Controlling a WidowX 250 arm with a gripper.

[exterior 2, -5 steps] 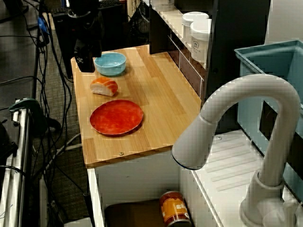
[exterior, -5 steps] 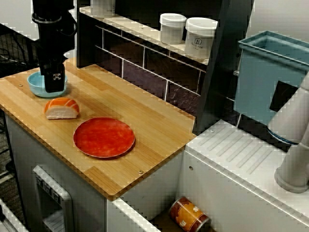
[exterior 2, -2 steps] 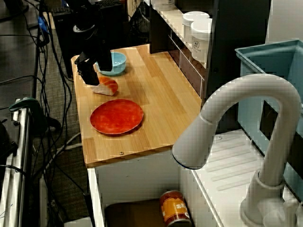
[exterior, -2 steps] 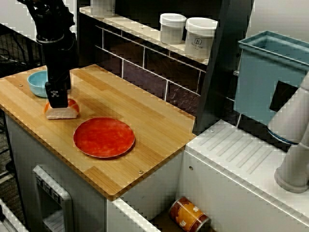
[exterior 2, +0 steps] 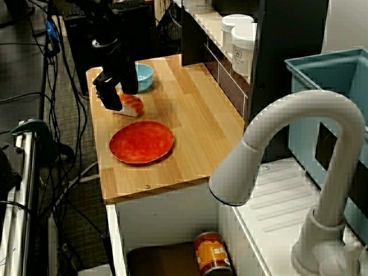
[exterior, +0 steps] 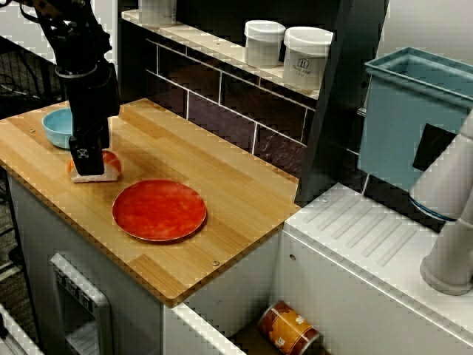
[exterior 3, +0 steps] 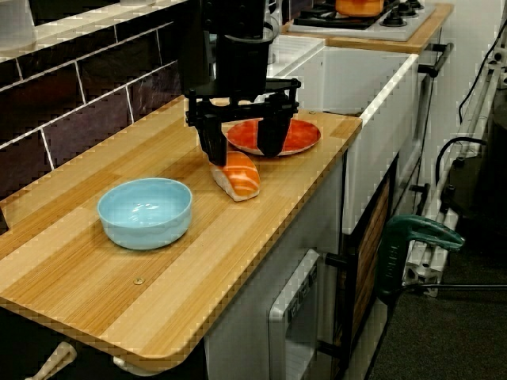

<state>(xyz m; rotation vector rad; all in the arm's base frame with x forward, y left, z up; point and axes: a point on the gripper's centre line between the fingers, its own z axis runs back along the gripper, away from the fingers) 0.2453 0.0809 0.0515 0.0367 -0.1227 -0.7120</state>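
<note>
Seen from the free end of the worktop (exterior 3: 95, 277), in order of distance:

Locate the blue bowl (exterior 3: 145, 212) nearest, close to the free end, about midway between wall edge and front edge. Next, find the sushi piece (exterior 3: 238, 178) lying flat near the front edge, apart from the blue bowl. Note the gripper (exterior 3: 242, 156) lowered over its far end, jaws spread wide and grasping nothing. Cannot tell whether there is contact. Beyond, find the red plate (exterior 3: 299, 136) by the front edge toward the sink end, partly hidden behind the fingers. Farthest, see the orange pot (exterior 3: 358, 6) on the hob (exterior 3: 396, 20).
</note>
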